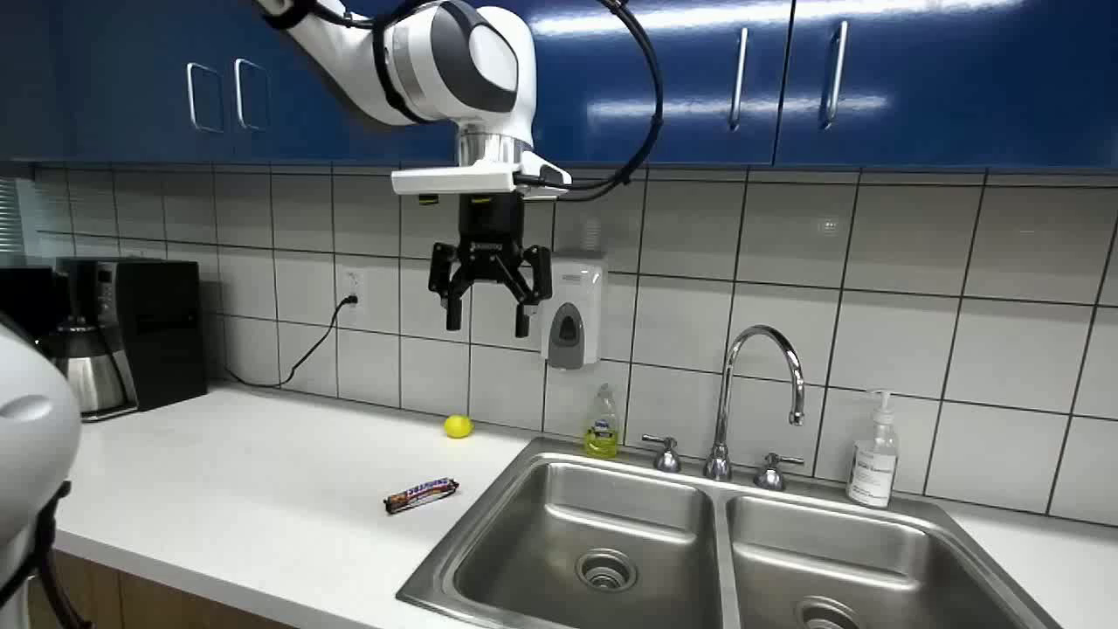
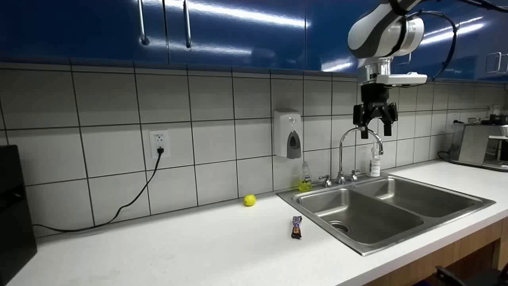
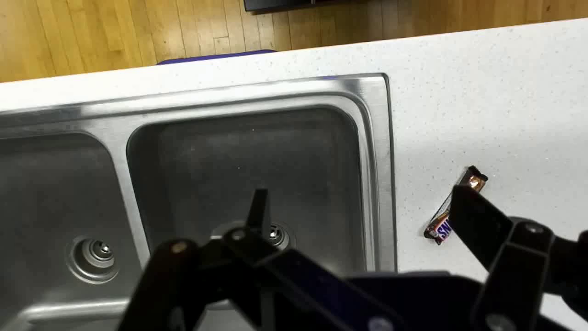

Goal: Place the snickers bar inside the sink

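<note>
The snickers bar (image 1: 421,494) lies on the white counter beside the sink, dark brown with a purple and white label. It shows in both exterior views (image 2: 296,227) and in the wrist view (image 3: 442,224), where a finger covers its middle part. The stainless double-basin sink (image 1: 428,587) is set in the counter; its rim also shows in an exterior view (image 2: 332,229) and in the wrist view (image 3: 383,138). My gripper (image 1: 487,328) is open and empty, pointing down, high above the counter and sink, apart from the bar. It also shows elsewhere (image 2: 376,135) (image 3: 361,189).
A yellow ball (image 1: 458,426) lies near the tiled wall. A dish soap bottle (image 1: 602,428), the gooseneck faucet (image 1: 725,393) and a pump bottle (image 1: 873,467) stand along the sink's back. A wall dispenser (image 1: 572,314) and blue cabinets (image 1: 664,79) are behind and above.
</note>
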`<act>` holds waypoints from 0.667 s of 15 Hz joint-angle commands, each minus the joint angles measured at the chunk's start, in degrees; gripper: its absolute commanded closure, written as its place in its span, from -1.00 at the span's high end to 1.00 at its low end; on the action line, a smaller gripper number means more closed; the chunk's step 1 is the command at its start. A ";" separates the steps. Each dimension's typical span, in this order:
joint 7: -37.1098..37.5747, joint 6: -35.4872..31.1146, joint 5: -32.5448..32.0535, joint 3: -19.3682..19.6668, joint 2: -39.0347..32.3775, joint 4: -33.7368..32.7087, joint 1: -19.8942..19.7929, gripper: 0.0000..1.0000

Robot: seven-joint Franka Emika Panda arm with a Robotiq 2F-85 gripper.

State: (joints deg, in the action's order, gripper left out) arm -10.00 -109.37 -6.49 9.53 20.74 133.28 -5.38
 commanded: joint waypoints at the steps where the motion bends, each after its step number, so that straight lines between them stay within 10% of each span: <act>1: -0.12 0.08 0.16 -0.37 -0.08 -0.08 -0.42 1.00; 10: 0.36 -2.04 0.50 -0.59 4.95 5.74 -0.51 1.00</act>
State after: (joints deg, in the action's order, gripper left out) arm -10.00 -110.21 -6.03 9.52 22.27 135.73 -5.35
